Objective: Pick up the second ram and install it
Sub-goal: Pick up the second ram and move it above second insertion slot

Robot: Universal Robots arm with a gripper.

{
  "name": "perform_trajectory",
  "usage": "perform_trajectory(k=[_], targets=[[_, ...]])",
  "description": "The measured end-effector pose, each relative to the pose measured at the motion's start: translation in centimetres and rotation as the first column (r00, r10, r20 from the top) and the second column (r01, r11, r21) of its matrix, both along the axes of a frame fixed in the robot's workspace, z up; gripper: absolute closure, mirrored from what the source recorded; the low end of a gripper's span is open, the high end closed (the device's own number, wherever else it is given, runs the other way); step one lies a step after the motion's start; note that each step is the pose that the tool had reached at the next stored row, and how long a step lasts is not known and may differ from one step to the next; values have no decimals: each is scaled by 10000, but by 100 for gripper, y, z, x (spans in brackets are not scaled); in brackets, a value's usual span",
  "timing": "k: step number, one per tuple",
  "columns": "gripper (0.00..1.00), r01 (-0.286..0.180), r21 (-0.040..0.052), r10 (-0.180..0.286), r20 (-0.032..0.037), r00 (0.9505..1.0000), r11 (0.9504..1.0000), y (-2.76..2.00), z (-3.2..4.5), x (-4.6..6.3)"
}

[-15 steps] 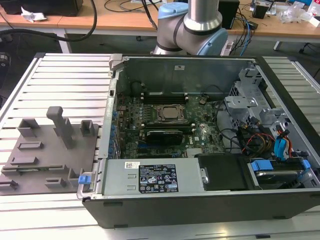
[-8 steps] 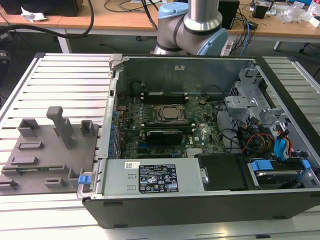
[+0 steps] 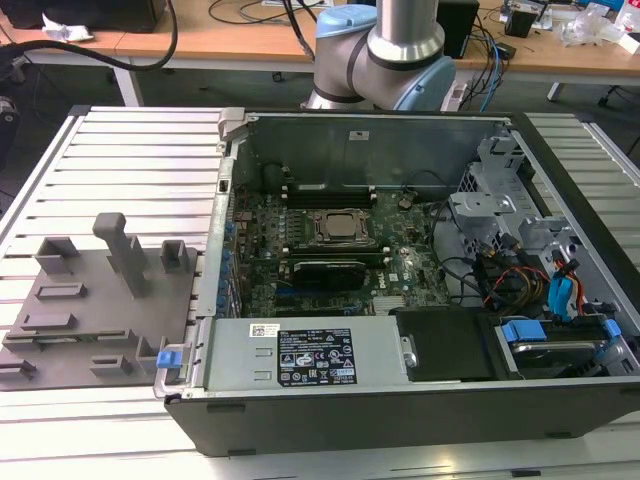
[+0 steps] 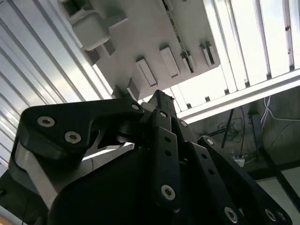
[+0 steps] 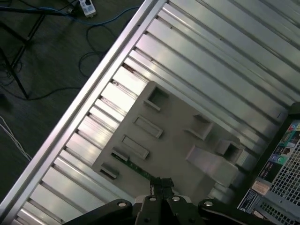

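Note:
In the first wrist view the second ram [image 5: 134, 165], a thin green stick, lies in a slot near the edge of the grey holder plate [image 5: 173, 122]. My gripper [image 5: 161, 184] hangs above the plate, close beside the ram's end and apart from it. Its dark fingers look pressed together with nothing between them. The second wrist view shows the gripper [image 4: 159, 97] over the same plate [image 4: 140, 33]. In the exterior view the holder plate [image 3: 90, 325] lies at the exterior view's left of the open computer case [image 3: 400, 400].
Tall grey blocks [image 3: 125, 250] stand up from the holder plate. The case's motherboard [image 3: 335, 250] carries a processor socket [image 3: 338, 226] with black memory slots on either side. Cables and a drive bay [image 3: 540, 300] fill the case's right side. The ribbed metal table [image 5: 225, 51] ends near the plate.

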State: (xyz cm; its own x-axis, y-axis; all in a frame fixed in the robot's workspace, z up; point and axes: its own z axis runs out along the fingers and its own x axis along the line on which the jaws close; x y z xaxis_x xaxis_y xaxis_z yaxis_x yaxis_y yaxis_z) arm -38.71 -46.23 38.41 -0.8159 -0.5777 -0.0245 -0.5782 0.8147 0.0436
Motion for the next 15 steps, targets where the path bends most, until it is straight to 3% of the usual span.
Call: perform_trajectory(k=[8,15], targets=[[89,-1081,0,1081,0,9941,9941,0,0,0],[89,-2090,0,2090,0,9779,9779,0,0,0]])
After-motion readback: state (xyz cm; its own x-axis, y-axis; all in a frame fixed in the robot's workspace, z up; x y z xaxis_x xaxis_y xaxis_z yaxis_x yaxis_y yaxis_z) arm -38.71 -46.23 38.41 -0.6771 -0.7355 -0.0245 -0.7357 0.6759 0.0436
